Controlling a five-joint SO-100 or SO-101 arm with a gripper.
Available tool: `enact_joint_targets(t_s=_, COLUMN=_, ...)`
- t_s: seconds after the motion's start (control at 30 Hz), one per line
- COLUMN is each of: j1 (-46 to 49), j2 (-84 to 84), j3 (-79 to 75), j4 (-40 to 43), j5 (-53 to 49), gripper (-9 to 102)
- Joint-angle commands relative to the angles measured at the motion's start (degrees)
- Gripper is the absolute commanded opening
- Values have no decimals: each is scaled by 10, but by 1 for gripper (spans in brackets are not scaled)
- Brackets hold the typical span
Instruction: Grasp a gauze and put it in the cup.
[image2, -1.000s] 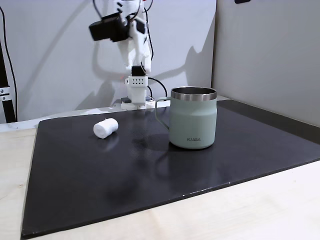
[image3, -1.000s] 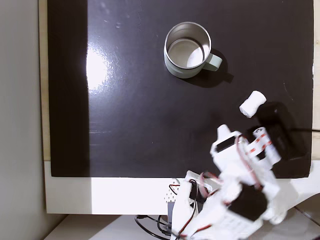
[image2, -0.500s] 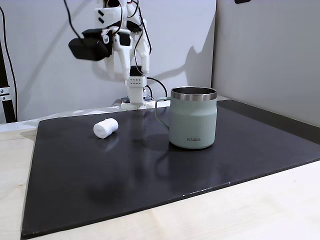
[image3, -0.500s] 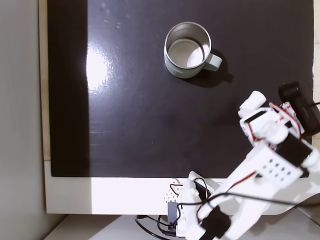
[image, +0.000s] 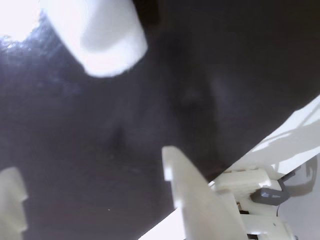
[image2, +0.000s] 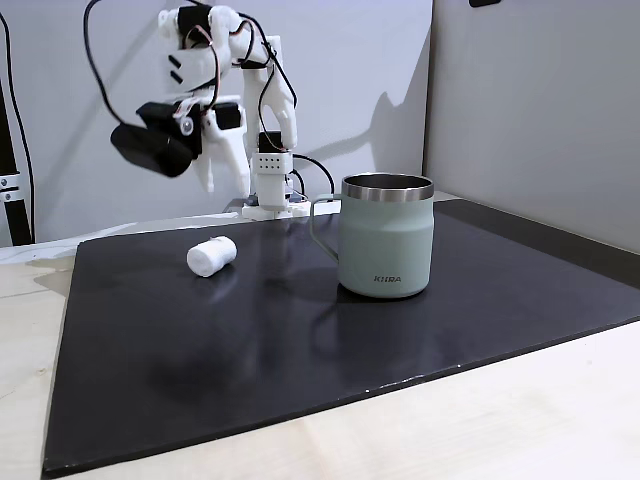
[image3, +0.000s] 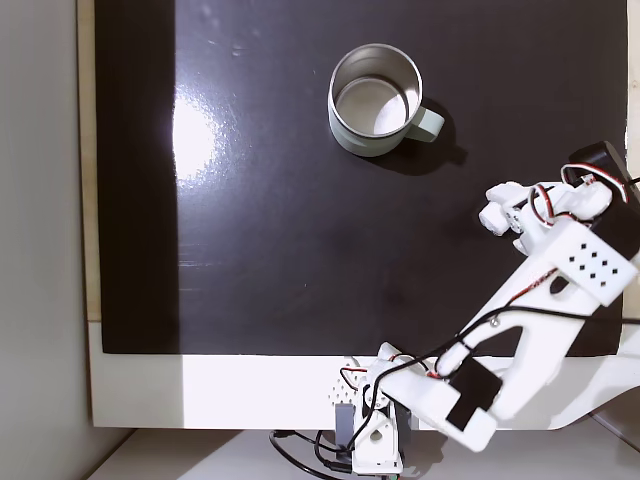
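Approaching the small white fabric gauze roll (image2: 211, 256) with two-finger gripper (image: 95, 200) spread and empty; next, lowering to straddle it

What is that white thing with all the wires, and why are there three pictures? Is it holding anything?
It is a small robot arm fixed at the far edge of a table. Its claw, called a gripper, has two fingers. They are apart and nothing is between them, so it holds nothing.

One picture comes from a camera riding near the claw, looking down past the fingers. One fixed view looks across the table from the side. Another fixed view looks straight down from above.

On the black mat lies a little white roll of gauze, on its side. A green mug stands upright and looks empty from above. The claw hangs above the gauze, not touching it.
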Motion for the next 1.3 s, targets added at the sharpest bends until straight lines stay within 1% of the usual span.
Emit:
enact_joint_targets(t_s=0.0, j1=3, j2=-17, j3=-47, j4=-5, j5=2, gripper=33)
enact_joint_targets(t_s=0.53, j1=11, j2=-172, j3=-127, j4=-5, j5=9, gripper=32)
enact_joint_targets(t_s=1.03, j1=18, j2=-266, j3=-200, j4=-1, j5=21, gripper=31)
enact_joint_targets(t_s=1.17, j1=19, j2=-275, j3=-200, j4=0, j5=21, gripper=29)
enact_joint_targets(t_s=1.27, j1=19, j2=-277, j3=-200, j4=1, j5=21, gripper=22)
